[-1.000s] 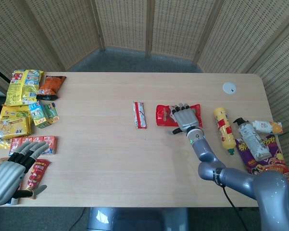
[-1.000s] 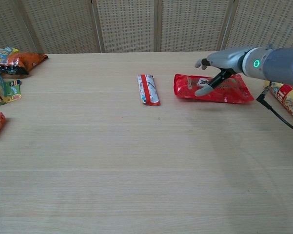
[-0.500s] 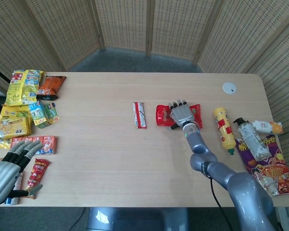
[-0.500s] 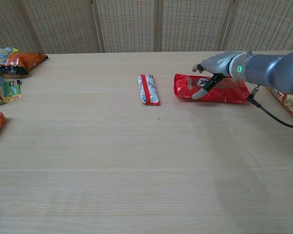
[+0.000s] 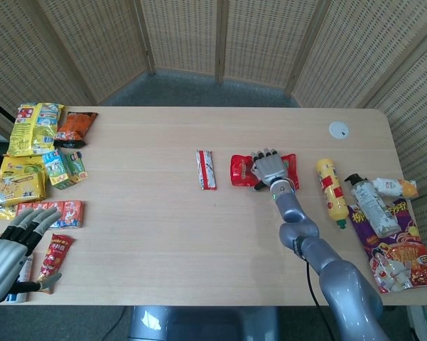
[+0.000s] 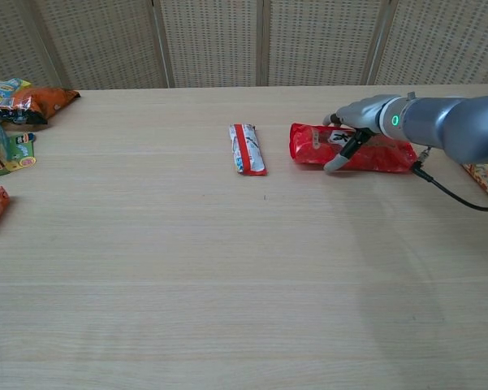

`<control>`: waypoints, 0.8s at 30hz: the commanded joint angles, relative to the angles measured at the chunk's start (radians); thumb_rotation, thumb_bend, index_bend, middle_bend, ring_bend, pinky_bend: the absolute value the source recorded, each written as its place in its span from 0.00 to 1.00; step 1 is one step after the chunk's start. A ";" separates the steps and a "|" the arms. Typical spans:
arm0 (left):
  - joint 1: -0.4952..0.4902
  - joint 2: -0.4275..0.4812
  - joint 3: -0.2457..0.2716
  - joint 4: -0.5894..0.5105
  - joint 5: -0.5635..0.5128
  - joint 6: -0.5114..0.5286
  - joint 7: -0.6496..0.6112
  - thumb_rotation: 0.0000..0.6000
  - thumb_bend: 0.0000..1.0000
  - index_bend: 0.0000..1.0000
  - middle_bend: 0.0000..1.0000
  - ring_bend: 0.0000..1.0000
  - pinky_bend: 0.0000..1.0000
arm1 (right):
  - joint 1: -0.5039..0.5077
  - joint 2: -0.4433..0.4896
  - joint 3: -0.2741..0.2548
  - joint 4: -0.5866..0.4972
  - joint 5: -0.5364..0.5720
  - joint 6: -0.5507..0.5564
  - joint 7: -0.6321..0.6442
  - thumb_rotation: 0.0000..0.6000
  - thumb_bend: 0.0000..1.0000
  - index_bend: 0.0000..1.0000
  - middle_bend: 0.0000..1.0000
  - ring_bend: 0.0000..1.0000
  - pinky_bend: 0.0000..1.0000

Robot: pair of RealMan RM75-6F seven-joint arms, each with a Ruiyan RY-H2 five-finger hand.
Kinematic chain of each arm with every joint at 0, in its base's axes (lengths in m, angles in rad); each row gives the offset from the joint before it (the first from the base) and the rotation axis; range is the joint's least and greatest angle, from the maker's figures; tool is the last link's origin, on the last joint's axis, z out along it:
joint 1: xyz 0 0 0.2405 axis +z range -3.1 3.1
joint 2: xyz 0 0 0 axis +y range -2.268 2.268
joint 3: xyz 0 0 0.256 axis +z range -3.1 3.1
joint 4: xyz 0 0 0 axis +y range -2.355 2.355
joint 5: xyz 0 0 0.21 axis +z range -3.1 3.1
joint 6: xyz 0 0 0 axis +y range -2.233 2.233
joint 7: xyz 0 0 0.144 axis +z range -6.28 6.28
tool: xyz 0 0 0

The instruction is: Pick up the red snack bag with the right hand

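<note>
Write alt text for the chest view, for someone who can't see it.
The robot's right hand rests on a red snack bag lying flat on a wooden table. A red-and-white wrapped bar lies to its left, with more snacks at the far left edge.

The right hand [image 5: 268,168] lies palm-down on the red snack bag [image 5: 242,170], fingers spread over its middle; whether it grips the bag is hard to tell from above. Left of the bag lies a slim red-and-white packet [image 5: 206,169]. The left hand [image 5: 13,249] hovers open, well to the bag's left
</note>
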 commanded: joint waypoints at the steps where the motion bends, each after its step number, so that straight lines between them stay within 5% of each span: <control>1: 0.002 0.001 0.000 -0.003 0.002 0.001 0.004 0.93 0.20 0.00 0.00 0.00 0.00 | -0.003 -0.024 0.008 0.034 -0.039 -0.011 0.043 0.58 0.16 0.00 0.00 0.00 0.03; 6: 0.010 0.002 0.002 -0.005 0.003 0.006 0.009 0.93 0.20 0.00 0.00 0.00 0.00 | -0.003 -0.047 0.026 0.073 -0.083 -0.016 0.117 0.83 0.17 0.00 0.00 0.01 0.21; 10: 0.016 0.001 0.002 -0.004 0.003 0.013 0.010 0.93 0.20 0.00 0.00 0.00 0.00 | 0.004 -0.060 0.037 0.090 -0.118 -0.018 0.172 1.00 0.16 0.00 0.13 0.21 0.43; 15: 0.020 -0.002 0.000 0.001 -0.001 0.020 0.006 0.93 0.20 0.00 0.00 0.00 0.00 | 0.019 -0.065 0.049 0.100 -0.160 -0.012 0.232 1.00 0.18 0.06 0.42 0.49 0.69; 24: 0.017 -0.016 -0.007 0.020 -0.008 0.016 -0.006 0.93 0.20 0.00 0.00 0.00 0.00 | 0.019 -0.052 0.070 0.083 -0.202 0.013 0.288 1.00 0.26 0.48 0.87 0.90 0.99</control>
